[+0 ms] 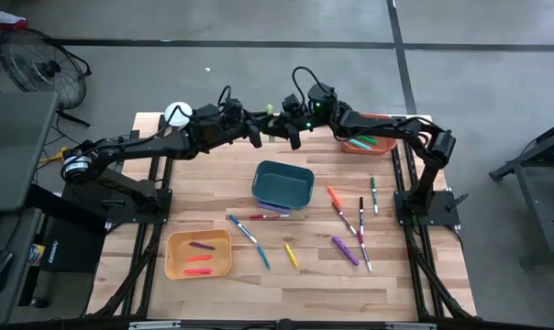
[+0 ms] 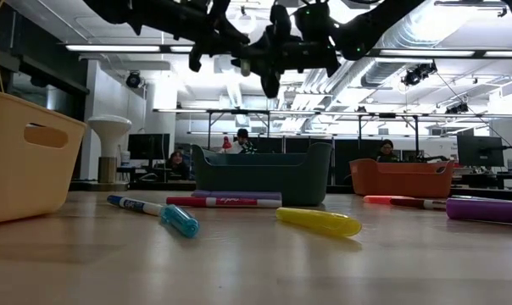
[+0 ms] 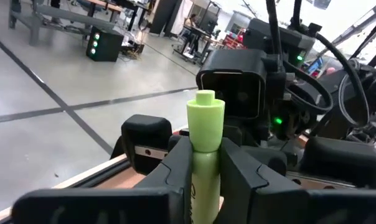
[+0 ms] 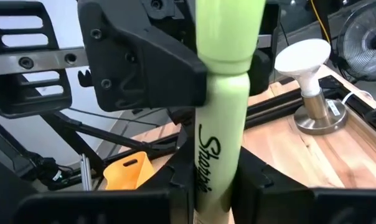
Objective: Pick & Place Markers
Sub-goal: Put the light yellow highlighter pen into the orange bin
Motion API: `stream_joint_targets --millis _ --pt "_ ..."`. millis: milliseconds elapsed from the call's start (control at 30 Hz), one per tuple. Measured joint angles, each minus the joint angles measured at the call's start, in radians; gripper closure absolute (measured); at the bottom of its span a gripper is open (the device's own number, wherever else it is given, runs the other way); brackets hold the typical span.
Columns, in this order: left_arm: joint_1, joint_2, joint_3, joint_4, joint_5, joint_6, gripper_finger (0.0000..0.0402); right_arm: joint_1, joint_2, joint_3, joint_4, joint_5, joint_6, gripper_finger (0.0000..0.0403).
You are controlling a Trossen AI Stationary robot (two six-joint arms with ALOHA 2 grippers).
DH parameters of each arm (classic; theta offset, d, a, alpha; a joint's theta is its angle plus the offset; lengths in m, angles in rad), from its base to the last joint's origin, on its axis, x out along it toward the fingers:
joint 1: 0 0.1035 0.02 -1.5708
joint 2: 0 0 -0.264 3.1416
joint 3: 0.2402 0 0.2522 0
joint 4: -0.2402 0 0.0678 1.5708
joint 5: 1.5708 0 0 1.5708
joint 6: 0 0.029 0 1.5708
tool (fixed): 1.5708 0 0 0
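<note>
A light green marker (image 1: 270,109) hangs in the air above the table's far middle, between both grippers. My left gripper (image 1: 259,126) reaches it from the left and my right gripper (image 1: 291,128) from the right; each is shut on it. In the low view the marker (image 2: 243,66) shows as a pale stub among the dark fingers, high over the teal bin (image 2: 262,174). Several other markers lie flat on the wood, among them a yellow one (image 1: 292,256), a purple one (image 1: 344,249) and an orange one (image 1: 334,194). My left gripper (image 3: 205,158) pinches the marker's barrel just below the cap (image 3: 206,115), one finger (image 3: 175,168) on each side. The cap sticks out past the fingertips, and the marker is lifted clear of the table. My right gripper (image 4: 216,186) pinches the lettered barrel (image 4: 213,162) between its two fingers (image 4: 253,177). From there the marker runs on, past the left gripper's fingers (image 4: 144,68), to the capped end.
A teal bin (image 1: 282,183) stands mid-table. An orange bin (image 1: 367,142) with markers sits at the far right, and a yellow-orange bin (image 1: 199,254) with pink and purple markers at the near left. A white lamp-like object (image 1: 177,114) stands at the far left. People sit beyond the table.
</note>
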Motion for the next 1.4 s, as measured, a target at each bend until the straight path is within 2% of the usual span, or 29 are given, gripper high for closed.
stream_joint_targets --millis 100,333,500,633,733,933,1100,1233,1400 --pt "0.001 0.001 0.0 -0.001 0.019 0.02 0.0328 0.0 0.0 0.0 -0.013 0.002 0.0 0.0351" --pt "0.0 0.001 0.0 0.007 0.021 0.086 0.0226 -0.001 0.0 -0.001 -0.035 0.012 0.003 0.0351" --pt "0.0 -0.008 0.0 0.012 -0.012 0.144 0.019 -0.015 -0.023 -0.001 -0.136 0.06 -0.033 0.0351" --pt "0.0 -0.059 0.001 0.01 -0.057 0.192 0.0181 -0.07 -0.095 -0.002 -0.344 0.147 -0.146 0.0351" --pt "0.0 -0.105 0.0 -0.027 -0.081 0.235 0.018 -0.142 -0.168 -0.001 -0.562 0.204 -0.269 0.0351" --pt "0.0 -0.205 0.002 -0.095 -0.138 0.277 0.0179 -0.301 -0.278 -0.001 -0.997 0.45 -0.583 0.0351" --pt "0.0 -0.24 0.002 -0.083 -0.142 0.287 0.0179 -0.417 -0.272 -0.001 -1.207 0.647 -0.79 0.0351" --pt "0.0 -0.243 -0.001 -0.107 -0.142 0.293 0.0179 -0.479 -0.229 -0.001 -1.312 0.792 -0.883 0.0351" --pt "0.0 -0.245 0.0 -0.118 -0.139 0.312 0.0179 -0.496 -0.158 -0.001 -1.46 0.874 -0.932 0.0351"
